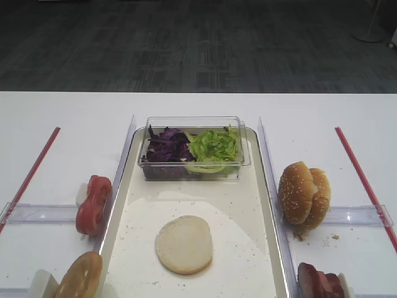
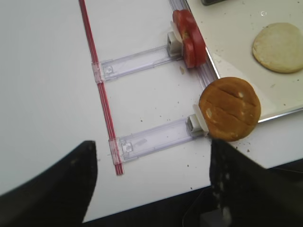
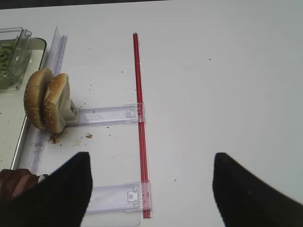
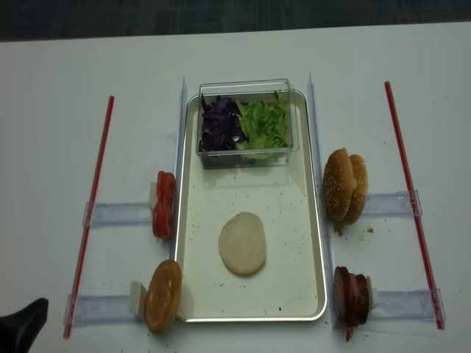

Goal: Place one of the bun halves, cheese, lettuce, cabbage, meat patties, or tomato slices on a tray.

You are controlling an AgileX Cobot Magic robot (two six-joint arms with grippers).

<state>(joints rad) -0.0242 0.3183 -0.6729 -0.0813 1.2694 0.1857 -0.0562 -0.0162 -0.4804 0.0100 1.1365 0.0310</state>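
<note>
A flat pale bun half lies on the tray, apart from both grippers. Lettuce and cabbage fill a clear box at the tray's far end. Tomato slices stand left of the tray and meat patties at its right front. No cheese is in view. My left gripper hangs open and empty over the table's front left edge, with the bun half far off to its right. Over the right red strip, my right gripper is open with nothing in it.
Sesame buns stand on edge right of the tray. A brown-crusted bun half stands at its left front corner. Red strips and clear plastic rails lie flat on both sides of the white table.
</note>
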